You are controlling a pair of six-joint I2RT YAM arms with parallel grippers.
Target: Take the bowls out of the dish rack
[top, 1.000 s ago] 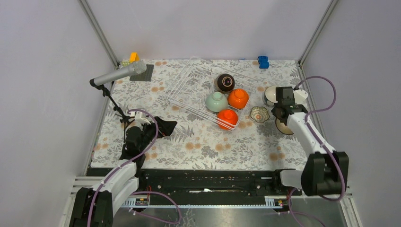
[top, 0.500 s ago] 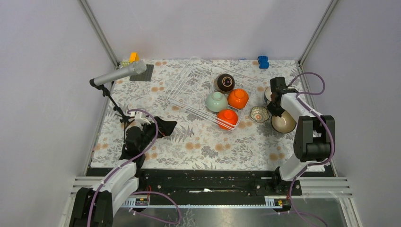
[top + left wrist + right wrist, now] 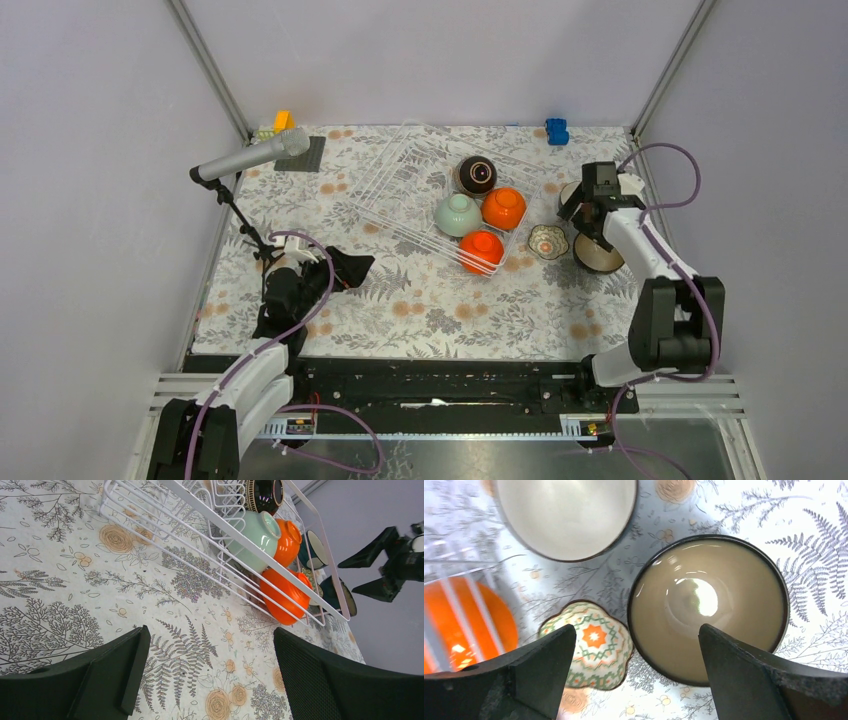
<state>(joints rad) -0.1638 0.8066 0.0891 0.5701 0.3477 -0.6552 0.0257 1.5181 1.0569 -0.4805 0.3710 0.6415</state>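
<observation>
Two pincers, both wide open and empty. Left pincer (image 3: 210,635) hovers above the table, with the dish rack (image 3: 400,190) ahead and to its right, well apart. Four bowls lean in the rack: mint bowl (image 3: 458,214), brown bowl (image 3: 476,175), orange bowl (image 3: 503,208), second orange bowl (image 3: 481,250). Right pincer (image 3: 636,630) hovers just right of the rack over a tan-lined bowl (image 3: 708,607), so the orange bowl lies close to its left and this arm is nearer. The left wrist view shows the racked bowls tilted, bases up
</observation>
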